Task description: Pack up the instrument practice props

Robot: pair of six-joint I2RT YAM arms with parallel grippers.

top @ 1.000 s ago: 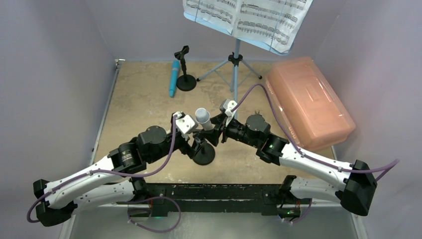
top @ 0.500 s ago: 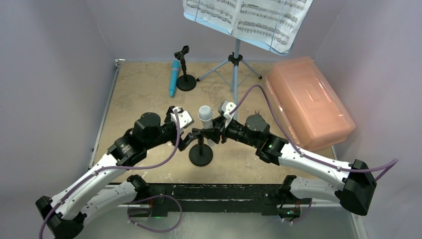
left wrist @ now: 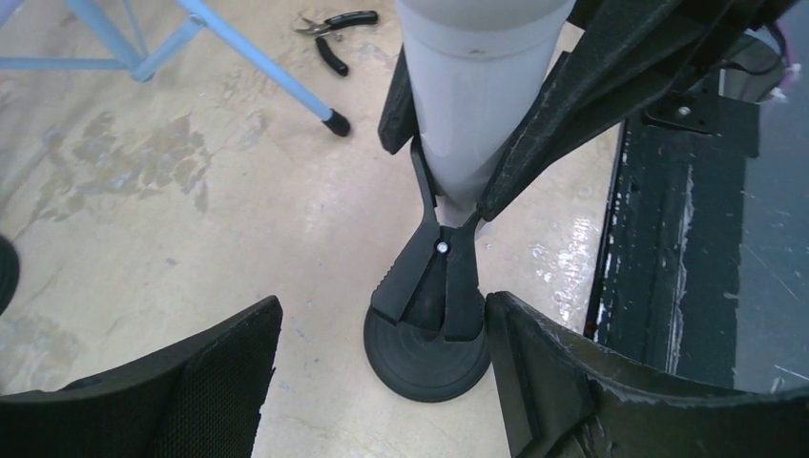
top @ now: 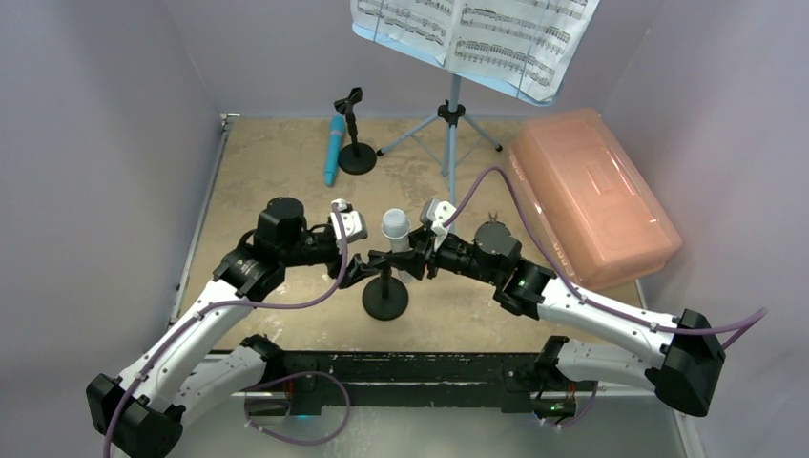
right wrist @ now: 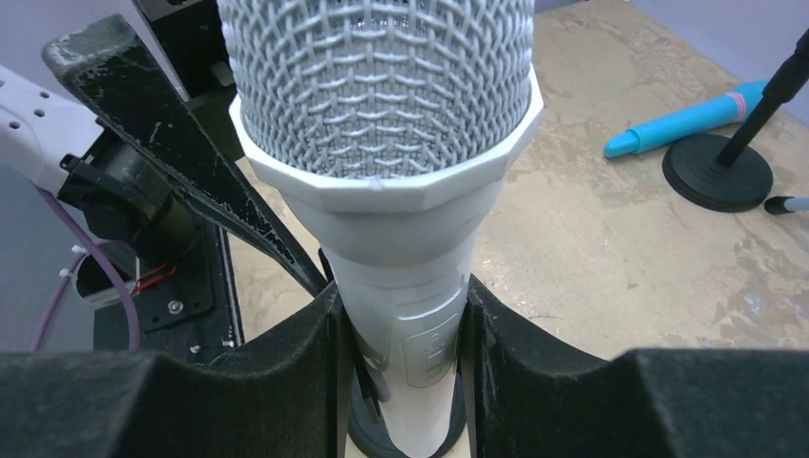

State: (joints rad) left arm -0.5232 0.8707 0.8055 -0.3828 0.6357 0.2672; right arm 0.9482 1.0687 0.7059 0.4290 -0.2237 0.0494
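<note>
The white microphone [top: 395,227] stands upright in the clip of a black round-based mic holder [top: 385,298] near the table's front. My right gripper [top: 408,260] is shut on the microphone's body [right wrist: 382,143], just below the mesh head. Down beside the holder's stem, my left gripper [left wrist: 382,315] is open, with the holder's base [left wrist: 426,358] well below its fingers. The blue microphone [top: 334,150] lies beside the second mic holder [top: 356,153] at the back. The light-blue music rack [top: 451,119] carries sheet-music pages [top: 477,33].
A pink translucent box [top: 591,196] with its lid on lies at the right. Black-handled pliers [left wrist: 339,24] rest on the table near a tripod leg [left wrist: 262,67]. The black base rail [left wrist: 668,239] runs along the near edge.
The white microphone went from tilted to upright in its holder. My right gripper closed on its body. My left arm drew back to the left and its elbow rose.
</note>
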